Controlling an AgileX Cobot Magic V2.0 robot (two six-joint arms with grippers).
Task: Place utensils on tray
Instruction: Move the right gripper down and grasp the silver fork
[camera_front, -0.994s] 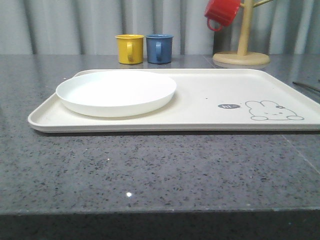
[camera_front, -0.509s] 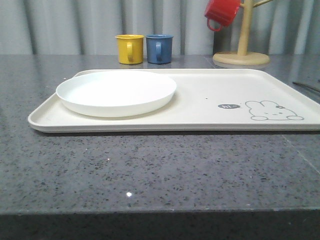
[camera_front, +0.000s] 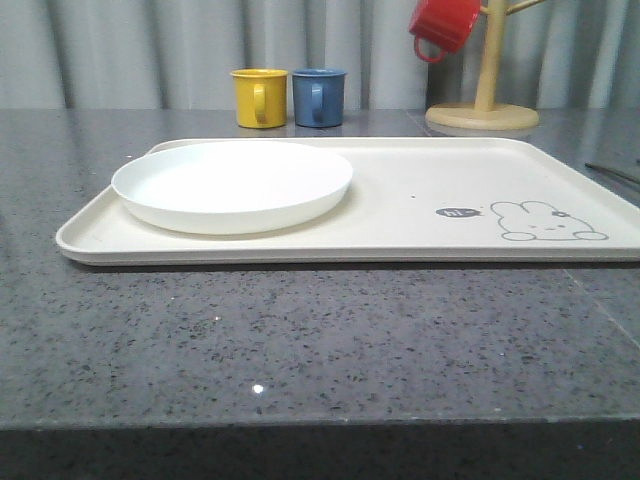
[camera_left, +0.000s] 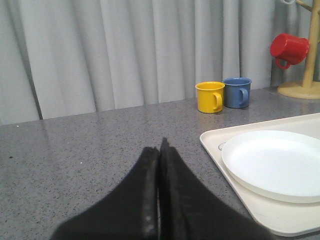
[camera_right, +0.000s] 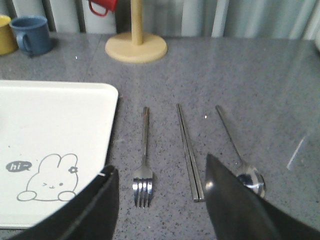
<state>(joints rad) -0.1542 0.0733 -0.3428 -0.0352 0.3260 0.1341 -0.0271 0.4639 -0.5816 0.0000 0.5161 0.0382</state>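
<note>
Right claw (camera_right: 159, 200) partly open, empty, poised above fork (camera_right: 144, 170); chopsticks (camera_right: 189, 152) and spoon (camera_right: 240, 152) just right of it, all on counter right of tray (camera_front: 400, 190). Left claw (camera_left: 160, 150) pressed closed, empty. Plate (camera_front: 232, 185) on tray's left. Descend straight, pinch fork across handle mid-length, avoid chopsticks. Tray bubble probably reads "hi".

Soft, even light from overhead; the white plate (camera_front: 232, 185) is washed nearly featureless. A tiny glint sparkles on the speckled bench (camera_front: 258, 388). Up close, the dark left fingers (camera_left: 145, 200) blur, and the right wrist view looks slightly soft.
</note>
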